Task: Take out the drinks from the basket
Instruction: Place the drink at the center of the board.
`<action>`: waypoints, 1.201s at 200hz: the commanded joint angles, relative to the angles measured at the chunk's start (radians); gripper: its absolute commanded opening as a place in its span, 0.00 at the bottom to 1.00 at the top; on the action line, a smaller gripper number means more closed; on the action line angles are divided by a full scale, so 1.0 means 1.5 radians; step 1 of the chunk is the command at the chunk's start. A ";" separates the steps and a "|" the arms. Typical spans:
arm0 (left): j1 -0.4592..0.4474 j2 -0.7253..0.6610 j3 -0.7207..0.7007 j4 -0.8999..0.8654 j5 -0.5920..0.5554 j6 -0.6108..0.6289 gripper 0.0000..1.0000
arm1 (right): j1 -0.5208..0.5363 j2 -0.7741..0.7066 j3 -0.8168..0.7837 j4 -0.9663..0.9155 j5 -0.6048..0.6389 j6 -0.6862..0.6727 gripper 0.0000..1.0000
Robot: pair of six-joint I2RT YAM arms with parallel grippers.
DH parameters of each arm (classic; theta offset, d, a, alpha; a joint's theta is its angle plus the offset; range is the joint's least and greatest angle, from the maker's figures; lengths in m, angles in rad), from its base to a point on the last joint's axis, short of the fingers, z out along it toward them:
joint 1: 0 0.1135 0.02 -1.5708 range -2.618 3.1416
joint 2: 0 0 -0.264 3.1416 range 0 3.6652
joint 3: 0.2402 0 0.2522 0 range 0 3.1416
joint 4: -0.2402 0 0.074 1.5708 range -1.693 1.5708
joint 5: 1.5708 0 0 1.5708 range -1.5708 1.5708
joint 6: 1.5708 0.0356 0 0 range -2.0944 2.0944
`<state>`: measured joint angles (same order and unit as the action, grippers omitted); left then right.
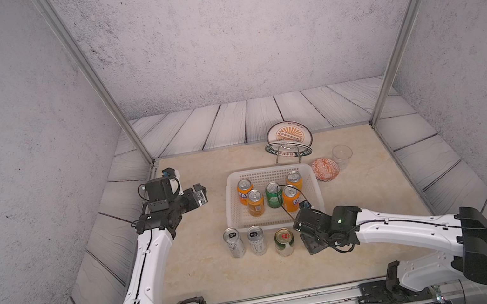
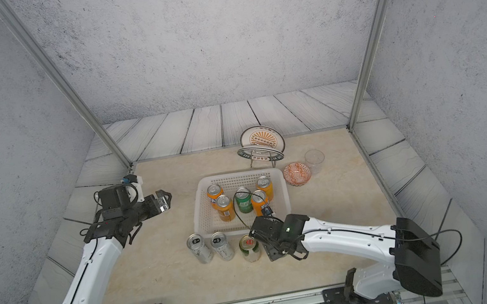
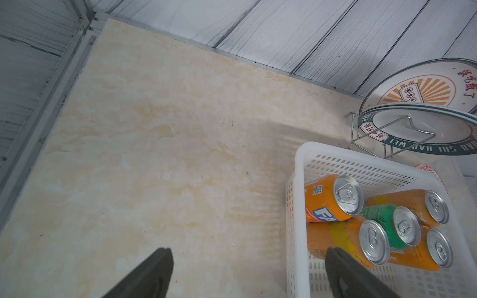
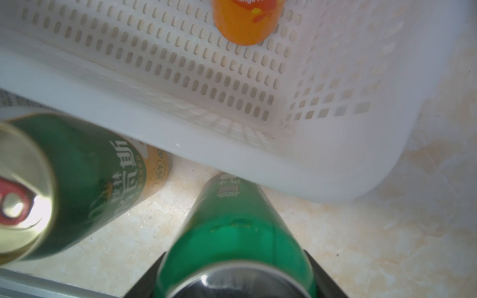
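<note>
only the right wrist view shows the right claw (image 4: pixel 235 254) clamped on a green can (image 4: pixel 237 227), upright just outside the basket (image 4: pixel 180 144) near wall; in both top views it is hidden beneath that claw. the basket holds four orange cans (image 1: pixel 256 204) and a second green can (image 1: pixel 274 195). two silver cans (image 1: pixel 234 244) and a gold-banded can (image 1: pixel 284 242) stand on the desk (image 1: pixel 207 266) beside it. left claw (image 3: pixel 247 251) spread wide over the desk.

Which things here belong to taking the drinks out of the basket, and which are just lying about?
Belong to the job:
white basket; four orange cans and one green can inside it; two slim silver cans and a gold-topped green can on the table; held green can in the right gripper.

Just lying about:
two racked plates; red-patterned bowl; clear glass cup.
</note>
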<state>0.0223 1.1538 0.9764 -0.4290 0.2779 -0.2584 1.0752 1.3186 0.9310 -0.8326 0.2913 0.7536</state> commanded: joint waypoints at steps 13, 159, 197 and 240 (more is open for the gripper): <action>0.007 0.005 0.006 0.002 0.005 0.008 0.99 | 0.003 0.000 -0.009 0.034 0.034 0.014 0.66; 0.006 0.008 0.009 -0.002 0.006 0.009 0.99 | 0.002 0.006 -0.028 0.037 0.025 0.016 0.82; 0.007 0.008 0.009 -0.003 0.006 0.009 0.99 | 0.003 -0.013 -0.007 0.005 0.026 0.013 0.85; 0.006 0.007 0.011 -0.006 0.002 0.011 0.99 | 0.002 -0.045 0.048 -0.050 0.021 0.000 0.90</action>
<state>0.0223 1.1656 0.9764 -0.4297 0.2810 -0.2535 1.0752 1.3125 0.9436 -0.8341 0.3058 0.7662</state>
